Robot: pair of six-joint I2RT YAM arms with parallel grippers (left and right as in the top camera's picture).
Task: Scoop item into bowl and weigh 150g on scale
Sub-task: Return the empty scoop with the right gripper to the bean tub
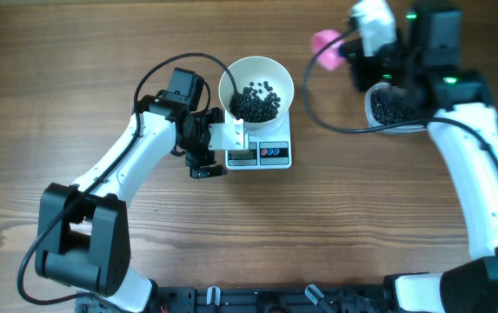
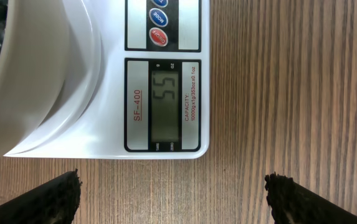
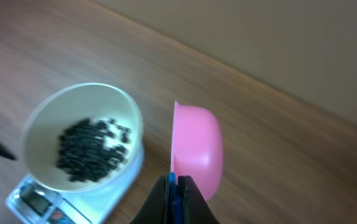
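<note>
You've got two arms with white shells and black joints. The left arm (image 1: 118, 165) has a bulky black base link (image 1: 83, 239) and a thin black cable (image 1: 157, 74) looped at its wrist. The right arm (image 1: 483, 174) carries small green lights (image 1: 447, 81) on its black wrist. The left end effector (image 2: 172, 199) has black, rough-edged fingertips (image 2: 50, 199). The right end effector (image 3: 177, 182) is dark with a blue strip (image 3: 173, 190).

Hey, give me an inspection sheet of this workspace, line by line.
Surface: wooden table.
Job's things: white bowl on scale, holding black beans; display reads 55.
Supply: tub of beans, partly under right arm.
Grippers: left gripper open, facing scale's display; right gripper shut on pink scoop.
Cables: black cable by left arm, another by right arm.
Surroundings: plain wall beyond table.
</note>
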